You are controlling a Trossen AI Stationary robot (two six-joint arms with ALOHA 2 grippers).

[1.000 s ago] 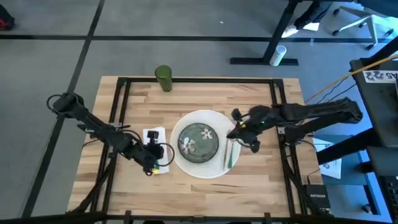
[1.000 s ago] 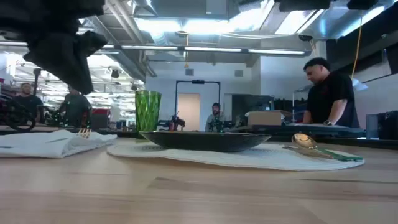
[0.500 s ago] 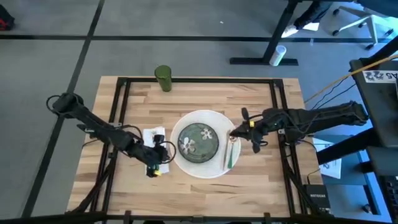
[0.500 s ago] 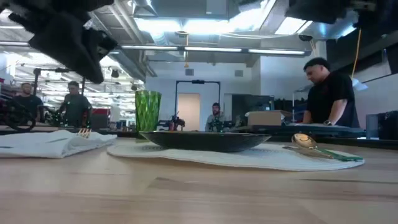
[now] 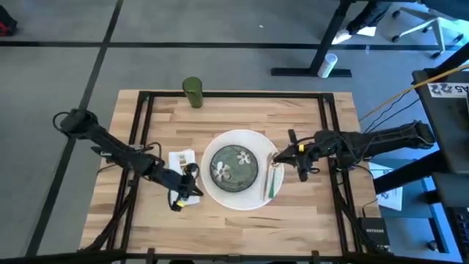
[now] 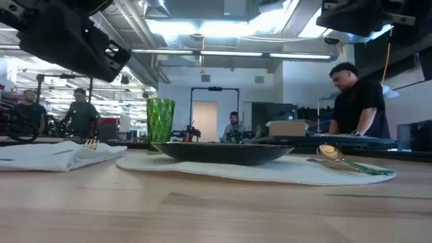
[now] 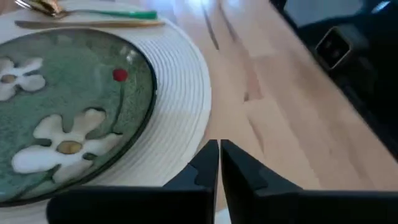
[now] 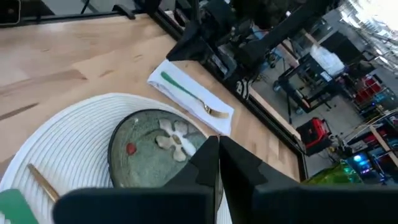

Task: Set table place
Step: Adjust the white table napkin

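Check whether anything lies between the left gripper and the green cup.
Only the napkin with its fork lies on the table between the left gripper, at the placemat's left edge, and the cup at the far edge. Both are flat, so the gripper could probably pass above them.

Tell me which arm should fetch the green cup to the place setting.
Probably left: the green cup stands at the table's far-left edge, nearer the left gripper than the right gripper; both are shut, empty.

Bare bench (image 5: 242,114) lies open between the green cup (image 5: 193,92) at the far edge and the central placemat (image 5: 238,198), flanked closely by napkin (image 5: 178,159) and both arms.
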